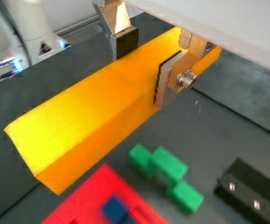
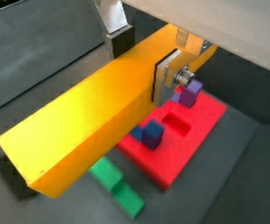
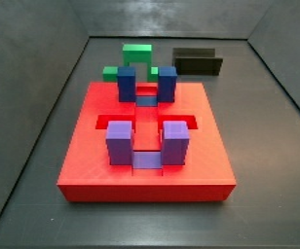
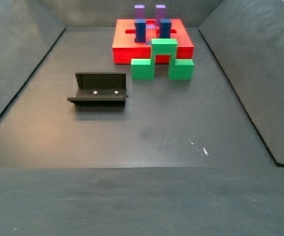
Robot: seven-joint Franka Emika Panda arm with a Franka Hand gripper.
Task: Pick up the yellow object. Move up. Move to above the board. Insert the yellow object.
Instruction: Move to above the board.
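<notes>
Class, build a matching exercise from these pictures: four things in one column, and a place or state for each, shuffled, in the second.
Things:
1. yellow object
2. green block
3. fixture
4. purple posts

Places or states:
a. standing on the board
b. on the floor near the board's edge
c. on the floor farther from the board
d. clamped in the gripper, off the floor

Pairs: 1-d, 2-b, 3-c, 4-a
</notes>
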